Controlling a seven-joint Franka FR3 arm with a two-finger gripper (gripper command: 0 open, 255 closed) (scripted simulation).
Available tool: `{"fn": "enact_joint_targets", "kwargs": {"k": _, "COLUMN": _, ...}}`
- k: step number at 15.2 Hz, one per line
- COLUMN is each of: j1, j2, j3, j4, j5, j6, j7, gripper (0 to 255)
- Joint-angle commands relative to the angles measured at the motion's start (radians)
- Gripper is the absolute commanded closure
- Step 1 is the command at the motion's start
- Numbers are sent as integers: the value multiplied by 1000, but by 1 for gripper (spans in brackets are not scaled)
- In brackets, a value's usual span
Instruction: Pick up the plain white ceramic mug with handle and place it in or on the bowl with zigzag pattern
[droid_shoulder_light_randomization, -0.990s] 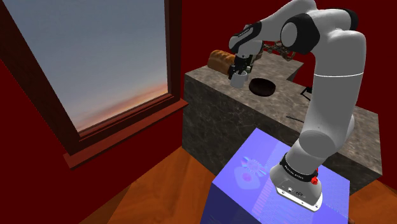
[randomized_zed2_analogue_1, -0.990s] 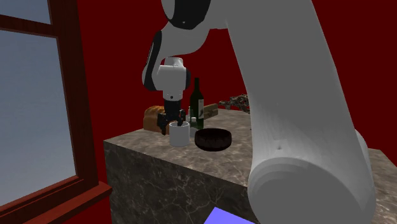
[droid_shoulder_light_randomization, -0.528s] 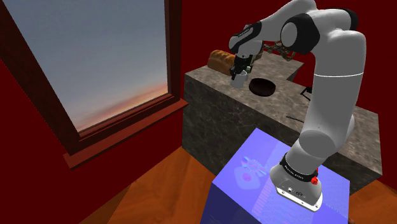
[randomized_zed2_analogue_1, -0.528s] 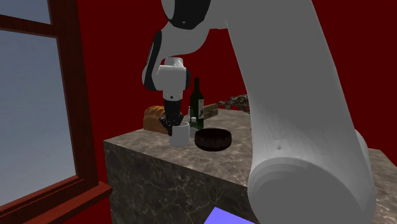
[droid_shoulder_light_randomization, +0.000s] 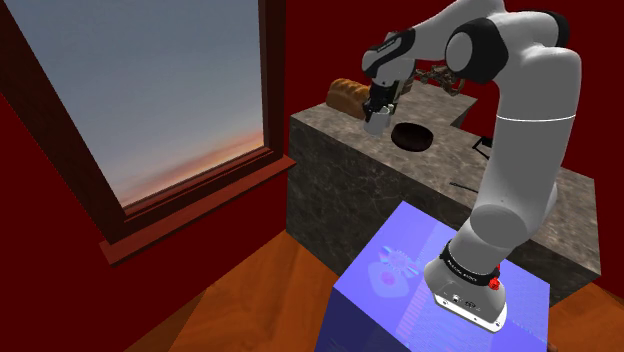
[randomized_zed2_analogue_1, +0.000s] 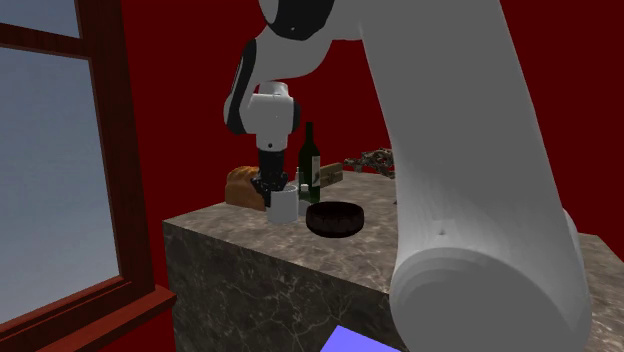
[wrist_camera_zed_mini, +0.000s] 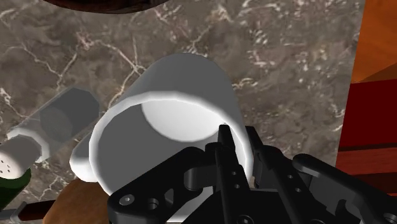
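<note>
Stone counter (wrist_camera_zed_mini: 286, 51), white mug (wrist_camera_zed_mini: 172, 95) gripped in pincer (wrist_camera_zed_mini: 236, 135)

We read no legible text anywhere. The green bottle (randomized_zed2_analogue_1: 310, 160) carries a pale label, and the arm's base (droid_shoulder_light_randomization: 466, 285) a dark band with marks; both are unreadable to us.

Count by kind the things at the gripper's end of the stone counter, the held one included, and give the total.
White mug, in the gripper: 1
Dark bowl: 1
Green bottle: 1
Bread loaf: 1
Shaker: 1
Total: 5
The heap farther back is too unclear to count.
</note>
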Motion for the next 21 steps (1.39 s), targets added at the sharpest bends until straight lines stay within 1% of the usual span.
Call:
{"fn": "enact_joint_targets", "kwargs": {"k": 1, "j1": 4, "j2": -12, "j3": -4, "j4": 13, "j5": -9, "j6": -23, "j7": 8, "gripper": 255}}
{"fn": "enact_joint_targets", "kwargs": {"k": 11, "j1": 12, "j2": -63, "j3": -19, "j4": 83, "j5": -46, "j6": -138, "j7": 35, "gripper": 255}}
{"fn": "enact_joint_targets", "kwargs": {"k": 21, "j1": 14, "j2": -93, "j3": -28, "j4": 179, "j5": -70, "j6": -260, "j7": 54, "gripper": 255}}
